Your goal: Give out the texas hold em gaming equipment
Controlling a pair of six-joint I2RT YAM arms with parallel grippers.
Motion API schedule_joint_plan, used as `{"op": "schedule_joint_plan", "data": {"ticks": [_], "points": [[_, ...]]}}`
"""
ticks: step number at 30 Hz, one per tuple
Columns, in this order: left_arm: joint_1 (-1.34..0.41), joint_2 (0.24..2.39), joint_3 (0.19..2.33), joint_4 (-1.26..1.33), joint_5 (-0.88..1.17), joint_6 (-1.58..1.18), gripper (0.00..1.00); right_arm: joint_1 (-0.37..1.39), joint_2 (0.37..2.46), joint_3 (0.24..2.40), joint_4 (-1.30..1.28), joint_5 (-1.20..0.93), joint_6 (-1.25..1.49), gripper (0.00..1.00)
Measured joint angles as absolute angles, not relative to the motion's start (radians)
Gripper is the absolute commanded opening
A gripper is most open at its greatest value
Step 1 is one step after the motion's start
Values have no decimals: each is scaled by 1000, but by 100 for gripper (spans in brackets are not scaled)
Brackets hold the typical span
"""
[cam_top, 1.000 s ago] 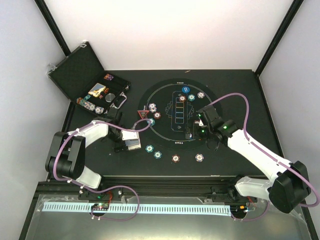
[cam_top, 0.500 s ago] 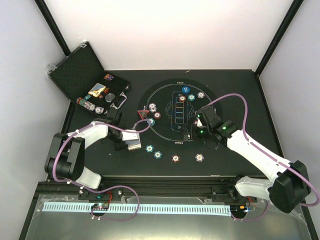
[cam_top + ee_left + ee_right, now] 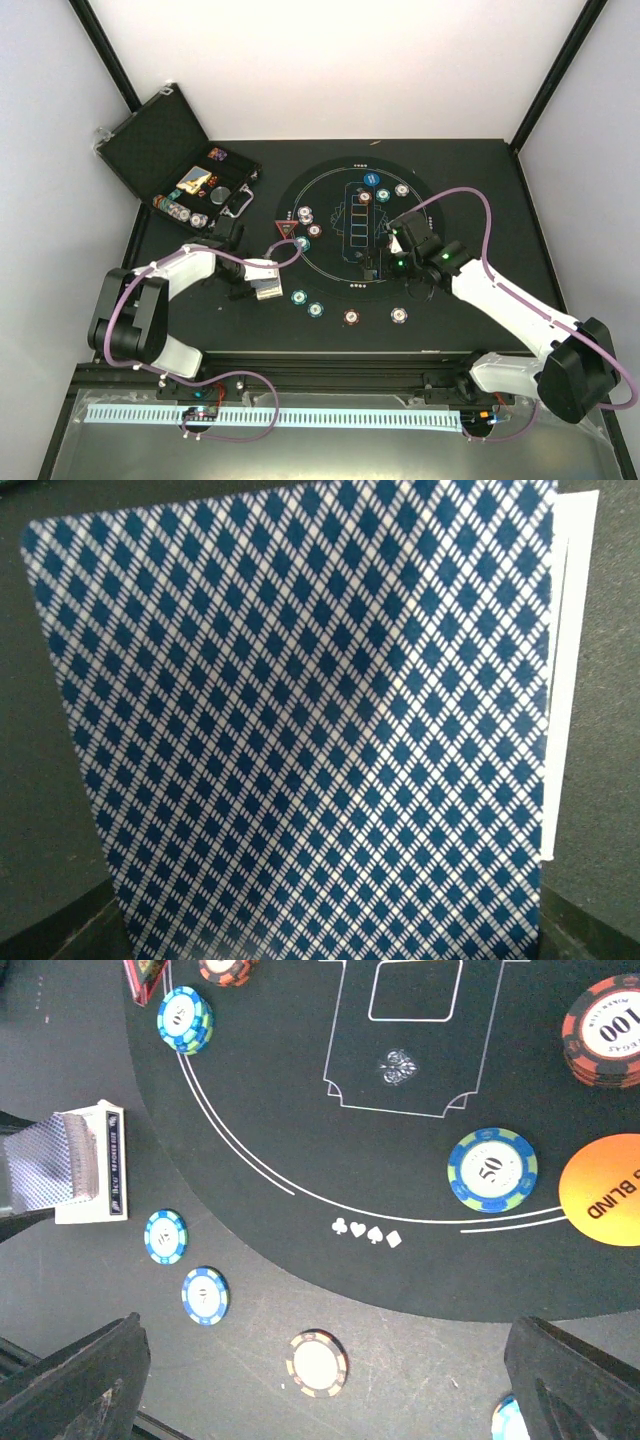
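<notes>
Closing over the last second, the left gripper (image 3: 262,285) pinched the grey-blue-backed playing cards (image 3: 300,730) just left of the round mat (image 3: 330,260), while the right arm (image 3: 500,300) had crept leftward. Poker chips (image 3: 299,296) lay just beside the cards. Farther on, the right gripper (image 3: 378,264) hung with its fingers spread over the mat. Beyond sat the red triangle marker (image 3: 285,229), then the open case (image 3: 160,140).
</notes>
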State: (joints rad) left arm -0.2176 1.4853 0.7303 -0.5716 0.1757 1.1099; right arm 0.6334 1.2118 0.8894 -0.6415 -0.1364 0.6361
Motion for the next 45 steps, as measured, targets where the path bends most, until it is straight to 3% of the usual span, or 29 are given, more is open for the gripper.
{"op": "schedule_joint_plan", "data": {"ticks": [8,19,23,30,36,45], "points": [[-218,1427,730,-604,122,1134,2,634,1224,889,-597,-177,653,98],[-218,1314,836,-823,176,1134,2,670,1272,841,-379,-356,737,90],[-221,1247,907,-916,256,1133,2,723,1345,828,-215,-452,815,83],[-261,1190,1002,-1058,416,1110,2,830,1513,828,104,-599,989,82],[-297,1161,1007,-1118,411,1081,1,859,1581,813,331,-687,1121,81],[-323,1151,1007,-1129,413,1076,1,865,1523,742,305,-673,1108,81]]}}
